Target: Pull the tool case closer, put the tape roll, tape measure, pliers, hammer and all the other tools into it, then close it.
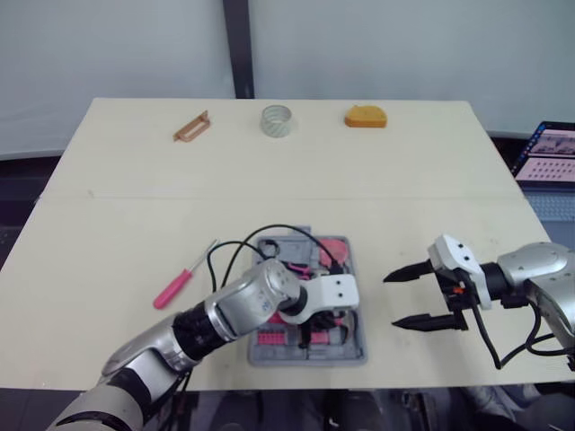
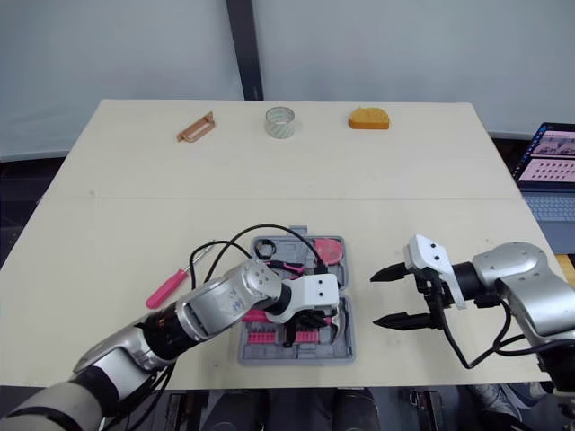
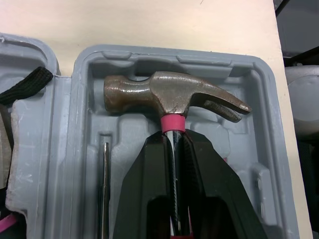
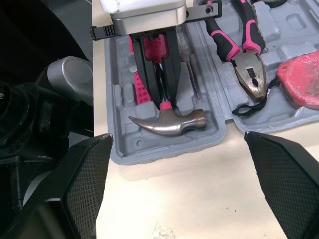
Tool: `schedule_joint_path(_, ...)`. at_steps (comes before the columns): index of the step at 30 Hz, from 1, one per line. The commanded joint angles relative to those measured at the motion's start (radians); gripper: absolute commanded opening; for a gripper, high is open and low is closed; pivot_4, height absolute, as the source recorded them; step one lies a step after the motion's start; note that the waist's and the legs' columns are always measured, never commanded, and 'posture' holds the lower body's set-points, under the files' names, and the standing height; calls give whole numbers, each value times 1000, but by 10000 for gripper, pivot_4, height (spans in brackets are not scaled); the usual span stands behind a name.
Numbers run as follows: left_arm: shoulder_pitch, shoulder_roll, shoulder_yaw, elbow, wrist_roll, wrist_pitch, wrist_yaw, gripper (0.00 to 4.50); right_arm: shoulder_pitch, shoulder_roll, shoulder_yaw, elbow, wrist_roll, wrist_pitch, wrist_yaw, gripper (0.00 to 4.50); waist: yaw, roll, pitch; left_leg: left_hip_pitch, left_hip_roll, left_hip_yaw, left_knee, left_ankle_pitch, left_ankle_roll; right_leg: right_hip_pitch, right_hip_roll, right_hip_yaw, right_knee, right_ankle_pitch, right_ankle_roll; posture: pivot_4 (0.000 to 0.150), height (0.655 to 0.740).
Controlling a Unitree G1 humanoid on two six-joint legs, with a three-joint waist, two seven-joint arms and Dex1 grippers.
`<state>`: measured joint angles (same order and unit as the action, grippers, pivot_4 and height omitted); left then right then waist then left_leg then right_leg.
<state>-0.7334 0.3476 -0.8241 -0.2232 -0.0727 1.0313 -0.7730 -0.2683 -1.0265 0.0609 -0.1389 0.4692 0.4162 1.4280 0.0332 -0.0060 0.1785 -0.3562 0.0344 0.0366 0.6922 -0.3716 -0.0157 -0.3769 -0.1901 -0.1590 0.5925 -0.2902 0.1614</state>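
Hammer (image 3: 174, 99) first: it is top-heavy, with a solid steel head on a thin stiff shaft, so it will want to swing head-down if taken far along the handle. The shaft looks glossy and could slip between smooth pads. The best hold is close under the head, and that is where the left end effector (image 3: 175, 142) has it, fingers pinched on the shaft just below the pink collar.

The head is worn brownish steel with a curved split claw. The collar is bright pink and the shaft is shiny black.

It is in the near half of the open grey case (image 1: 355, 350), head toward the right edge, lined up with its moulded recess. Whether it is fully seated I cannot tell. The case lies at the near middle of the table (image 1: 108, 233).

The right end effector (image 1: 392, 301) hovers just right of the case, spread wide and holding nothing.

In the far half of the case lie pink-handled pliers (image 4: 246, 45) and a red tape measure (image 4: 301, 79) with a black strap.

A pink screwdriver (image 1: 172, 289) lies on the table left of the case. Along the far edge are the tape roll (image 1: 277, 120), an orange object (image 1: 366, 117) to its right and a copper-coloured piece (image 1: 191, 127) to its left, all well apart from the case
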Motion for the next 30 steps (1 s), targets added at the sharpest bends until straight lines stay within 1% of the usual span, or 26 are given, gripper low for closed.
schedule_joint_path(1, 2, -18, 0, -22, 6, -14, 5, 239, 3, -9, -34, -32, 9, 1, 0, 45000, 0, 0, 0, 0, 0, 0, 0, 0, 0, 0, 0, 0, 0, 0, 0, 1500, 7400)
schedule_joint_path(14, -6, -35, -13, -5, 25, 20, 46, 239, 6, -3, -36, -33, 10, 3, -6, 45000, 5, 0, 0, 0, 0, 0, 1, 0, 0, 0, 0, 0, 0, 0, 0, 1500, 7400)
schedule_joint_path(20, -18, -18, -30, 0, 34, -16, 33, 239, 10, -2, -36, -35, 11, 2, -7, 45000, 12, 0, 0, 0, 0, 0, 1, 0, 0, 0, 0, 0, 0, 0, 0, 1500, 7400)
schedule_joint_path(30, -14, -25, -26, 3, 37, -24, 26, 239, 14, 0, -37, -38, 12, 2, -10, 45000, 18, 0, 0, 0, 0, 0, 2, 0, 0, 1, 0, 0, 0, 1, 0, 1500, 7400)
